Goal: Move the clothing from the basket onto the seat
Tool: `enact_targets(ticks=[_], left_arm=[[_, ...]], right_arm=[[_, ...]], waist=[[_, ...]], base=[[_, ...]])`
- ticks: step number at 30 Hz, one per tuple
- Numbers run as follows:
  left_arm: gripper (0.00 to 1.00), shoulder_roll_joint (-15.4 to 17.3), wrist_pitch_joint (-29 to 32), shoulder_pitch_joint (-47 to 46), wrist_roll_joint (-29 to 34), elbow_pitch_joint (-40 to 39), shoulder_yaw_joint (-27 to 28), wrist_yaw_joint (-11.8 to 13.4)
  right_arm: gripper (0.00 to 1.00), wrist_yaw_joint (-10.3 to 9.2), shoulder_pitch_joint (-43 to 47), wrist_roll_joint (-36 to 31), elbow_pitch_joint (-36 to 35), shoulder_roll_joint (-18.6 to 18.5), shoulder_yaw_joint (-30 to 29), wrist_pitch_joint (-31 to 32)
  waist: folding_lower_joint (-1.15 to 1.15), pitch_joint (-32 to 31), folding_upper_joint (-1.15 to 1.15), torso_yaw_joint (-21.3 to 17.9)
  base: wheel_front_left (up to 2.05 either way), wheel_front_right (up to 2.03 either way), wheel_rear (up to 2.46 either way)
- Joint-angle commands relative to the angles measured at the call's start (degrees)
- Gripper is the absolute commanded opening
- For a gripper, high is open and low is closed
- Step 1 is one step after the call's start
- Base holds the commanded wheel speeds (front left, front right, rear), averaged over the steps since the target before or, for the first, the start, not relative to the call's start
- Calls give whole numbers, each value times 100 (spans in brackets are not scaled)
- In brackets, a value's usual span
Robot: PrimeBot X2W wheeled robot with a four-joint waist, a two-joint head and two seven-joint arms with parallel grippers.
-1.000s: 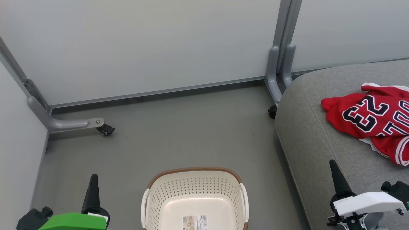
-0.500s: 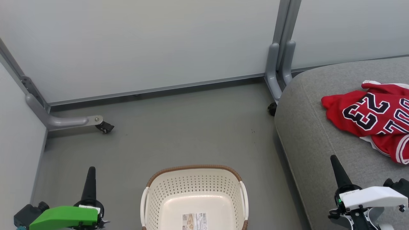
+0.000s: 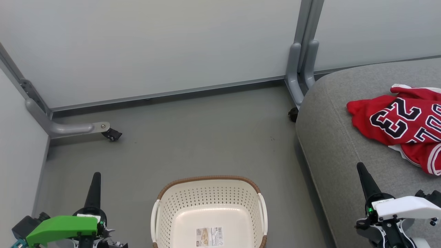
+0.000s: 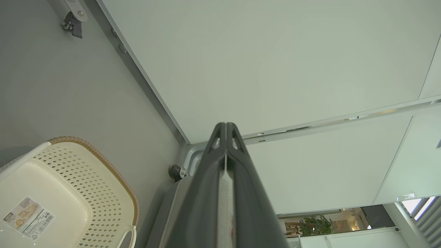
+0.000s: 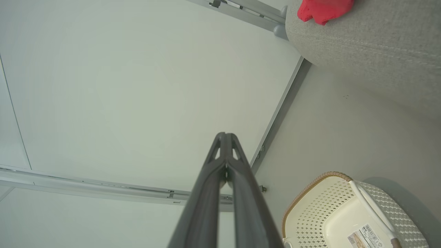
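The left gripper hangs over the grey floor, left of the basket and apart from it. Its two dark fingers are pressed together along their length and pinch nothing. The left wrist view shows the same closed pair, tips meeting, set against a pale wall panel.

The right gripper points up over the near part of the seat. Its fingers are likewise pressed tight together and grip nothing. In the right wrist view the tips meet in front of the wall panel, well apart from the seat and the basket.

The clothing lies crumpled on the seat's top, toward the right edge of the head view, with its black number 23 facing up. It is well apart from both grippers. The basket stands on the floor between the two grippers, just left of the seat, and a label sticker shows on its bare bottom.
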Motion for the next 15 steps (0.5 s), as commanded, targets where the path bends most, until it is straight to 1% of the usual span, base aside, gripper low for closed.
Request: enact_targets(ticks=[1,15], left_arm=[[0,27,36,-139,-145,-1,40,-34],[0,13,217,-319,-737,78,134,-66]], right_arm=[[0,-1,-98,147,7,-30,-30,39],[0,-1,-221,799,75,-21,-105,214]], waist=[[0,7,0,-1],[0,78,0,-14]], base=[[0,0,0],[0,0,0]])
